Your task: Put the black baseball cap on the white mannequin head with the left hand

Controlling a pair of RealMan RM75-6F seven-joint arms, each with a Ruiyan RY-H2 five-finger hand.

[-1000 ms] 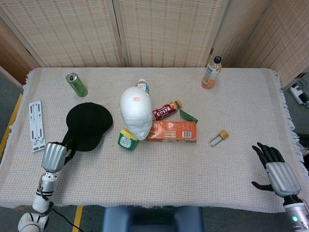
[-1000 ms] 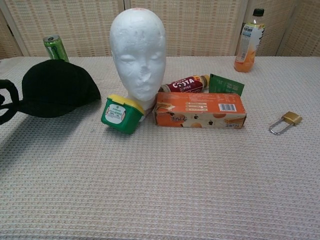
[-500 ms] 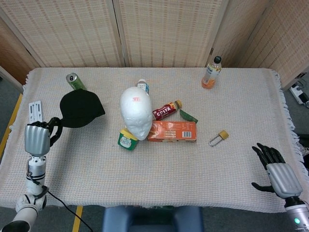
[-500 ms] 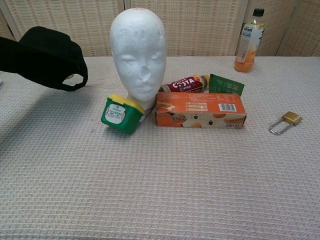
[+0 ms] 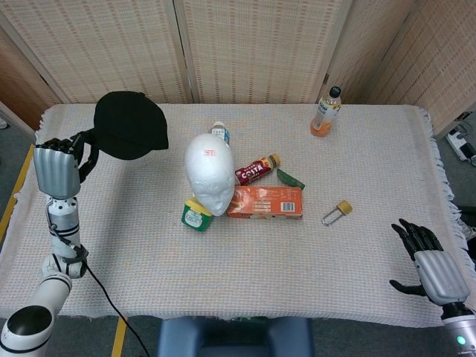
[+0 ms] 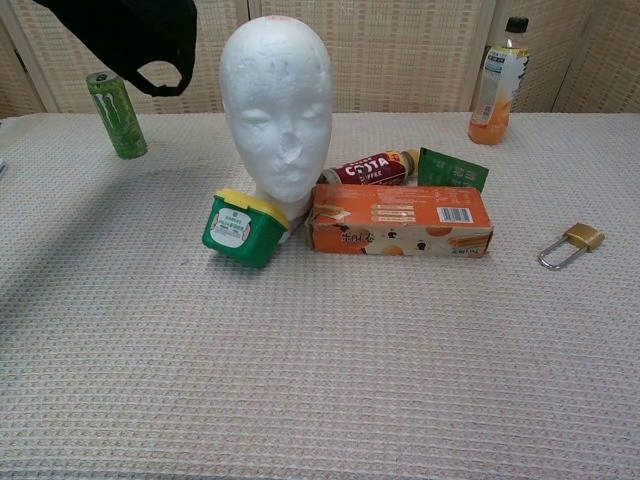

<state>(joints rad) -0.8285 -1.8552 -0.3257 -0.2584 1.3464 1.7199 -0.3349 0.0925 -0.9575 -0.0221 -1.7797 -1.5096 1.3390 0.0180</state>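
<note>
My left hand [image 5: 58, 166] grips the brim of the black baseball cap [image 5: 128, 134] and holds it high in the air, to the left of the white mannequin head [image 5: 210, 172]. In the chest view the cap [image 6: 133, 38] hangs at the top left, apart from the mannequin head [image 6: 276, 110], which stands upright at the table's middle. My right hand [image 5: 430, 262] rests near the table's front right corner with its fingers spread and nothing in it.
A green tub [image 6: 241, 228] and an orange box [image 6: 398, 219] lie against the mannequin's base, with a coffee bottle [image 6: 368, 168] behind. A green can [image 6: 116, 113] stands at back left, an orange drink bottle [image 6: 497, 82] at back right, a padlock [image 6: 570, 244] at right, a white stand [image 5: 53, 187] at left.
My left hand has lifted the cap off the table, raising it up and toward the back. The right hand has barely moved.
</note>
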